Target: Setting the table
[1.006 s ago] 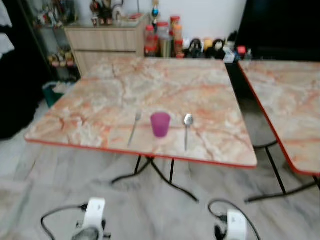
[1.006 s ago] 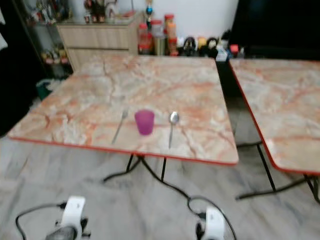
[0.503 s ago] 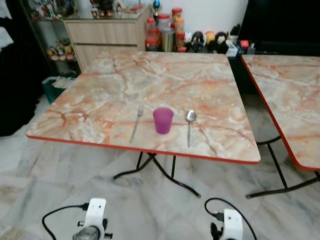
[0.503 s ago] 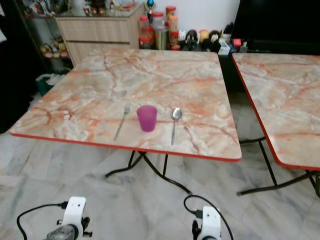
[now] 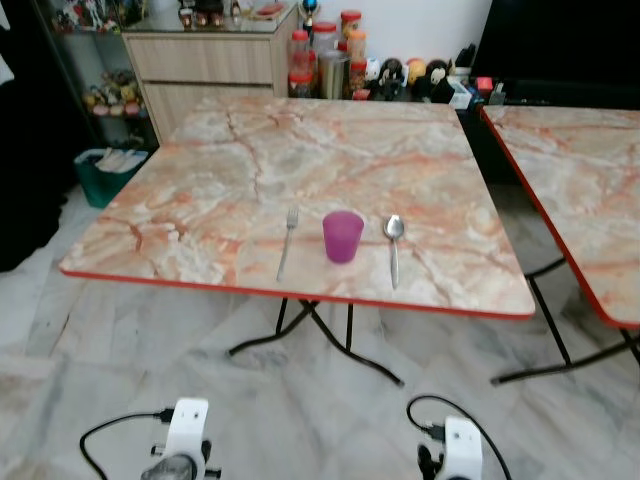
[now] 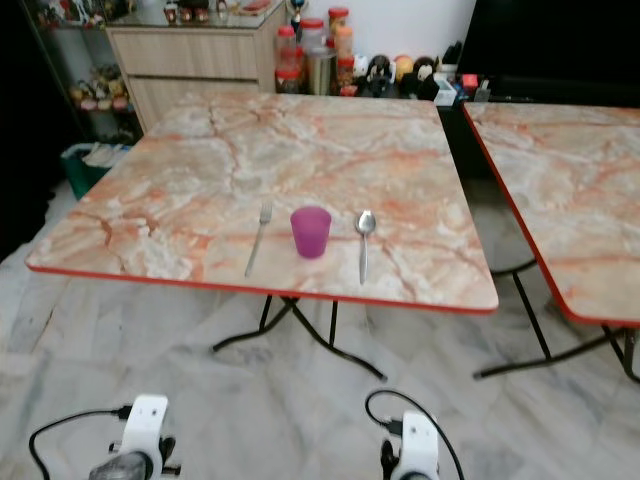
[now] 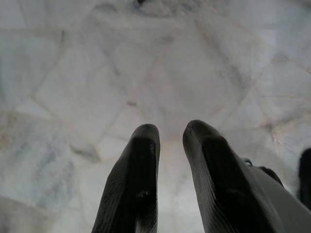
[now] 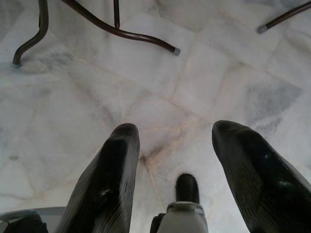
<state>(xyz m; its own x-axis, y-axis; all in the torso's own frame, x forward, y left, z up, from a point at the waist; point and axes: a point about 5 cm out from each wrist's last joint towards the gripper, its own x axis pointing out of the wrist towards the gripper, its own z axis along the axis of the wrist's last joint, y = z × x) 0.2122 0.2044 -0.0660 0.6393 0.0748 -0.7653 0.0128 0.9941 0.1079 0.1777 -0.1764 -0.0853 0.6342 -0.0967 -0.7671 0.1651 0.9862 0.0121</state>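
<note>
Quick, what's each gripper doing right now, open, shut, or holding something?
Left gripper: fingers nearly together, a narrow gap, holding nothing, hanging over the floor.
Right gripper: open wide, holding nothing, hanging over the floor.

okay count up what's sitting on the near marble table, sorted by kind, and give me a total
Fork: 1
Purple cup: 1
Spoon: 1
Total: 3, in a row near the front edge of the marble table, the cup between the fork and spoon.
</note>
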